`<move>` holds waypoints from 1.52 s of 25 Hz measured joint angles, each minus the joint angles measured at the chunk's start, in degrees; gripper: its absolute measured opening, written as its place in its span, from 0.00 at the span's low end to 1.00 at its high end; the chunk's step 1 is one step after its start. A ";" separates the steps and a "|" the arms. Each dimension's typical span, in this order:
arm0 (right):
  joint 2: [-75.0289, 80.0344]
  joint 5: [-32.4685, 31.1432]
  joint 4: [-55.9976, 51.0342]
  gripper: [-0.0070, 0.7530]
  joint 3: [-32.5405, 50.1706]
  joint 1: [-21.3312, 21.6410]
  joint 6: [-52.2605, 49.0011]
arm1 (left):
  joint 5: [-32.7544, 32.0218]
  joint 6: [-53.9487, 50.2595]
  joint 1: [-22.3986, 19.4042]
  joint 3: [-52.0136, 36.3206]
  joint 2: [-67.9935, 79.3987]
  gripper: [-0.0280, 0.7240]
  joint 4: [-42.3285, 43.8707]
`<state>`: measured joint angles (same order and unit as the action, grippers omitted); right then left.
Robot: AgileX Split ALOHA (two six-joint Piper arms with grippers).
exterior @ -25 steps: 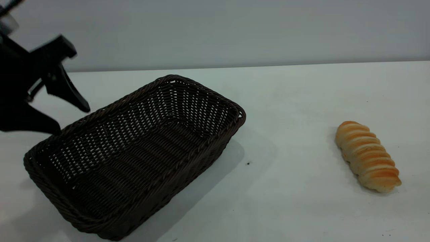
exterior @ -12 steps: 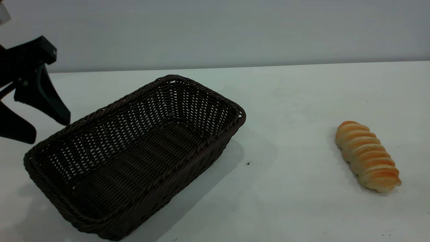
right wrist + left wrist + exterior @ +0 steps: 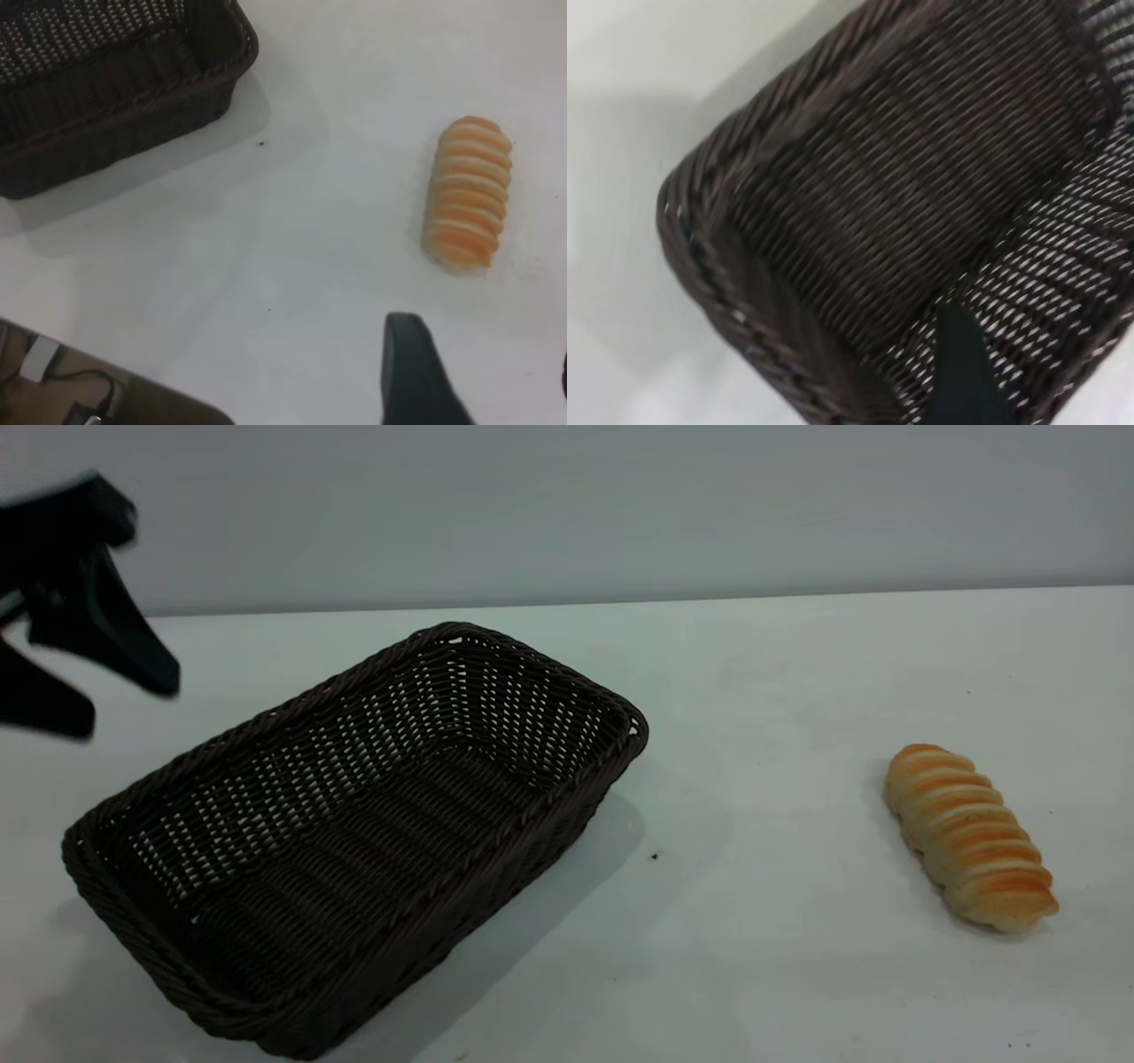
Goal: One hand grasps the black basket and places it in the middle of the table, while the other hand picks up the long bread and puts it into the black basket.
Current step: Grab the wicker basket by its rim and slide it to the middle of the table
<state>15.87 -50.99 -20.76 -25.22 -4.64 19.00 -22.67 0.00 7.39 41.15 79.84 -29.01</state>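
Black basket (image 3: 354,841) below and beside open left end effector (image 3: 89,691)

exterior view: low, facing across the table (image 3: 780,691). left wrist close above black basket (image 3: 904,177); right wrist higher, sharing basket corner.

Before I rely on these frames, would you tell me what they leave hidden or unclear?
- Left pincer: motion-blurred and cut by the exterior view's left edge; its arm is out of frame.
- Right pincer: outside the exterior view; the right wrist view shows only one dark finger, so its opening is unknown.
- Black basket: its near wall hides part of the floor.
- Long bread: underside hidden.
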 joint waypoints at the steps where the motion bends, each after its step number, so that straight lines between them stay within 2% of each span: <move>1: 0.00 0.00 0.00 0.51 0.00 0.00 0.00 | 0.23 -0.94 -0.23 -0.05 -1.65 0.73 0.05; 4: 0.00 0.00 0.00 0.49 0.00 0.00 0.00 | -0.42 -8.80 -1.70 -0.05 -6.92 0.70 2.33; 9: 0.00 0.00 0.00 0.47 0.00 0.00 0.00 | -6.32 -21.15 -2.14 -1.91 -7.98 0.68 16.47; 14: 0.00 0.00 0.00 0.47 0.00 0.00 0.00 | -2.29 -33.28 -2.14 -10.30 -7.98 0.66 24.61; 20: 0.00 0.00 0.00 0.47 0.00 0.00 0.00 | 7.39 -41.57 -2.14 -15.37 -6.54 0.66 25.21; 28: 0.00 0.00 0.00 0.47 0.00 0.00 0.06 | 11.75 -42.66 -2.14 -15.53 3.95 0.66 23.80; 38: 0.00 0.00 0.00 0.47 0.00 0.00 0.16 | 16.70 -42.79 -2.14 -15.53 5.55 0.56 22.62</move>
<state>15.87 -50.99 -20.76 -25.22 -4.64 19.16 -5.96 -42.79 5.25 25.63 85.39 -6.40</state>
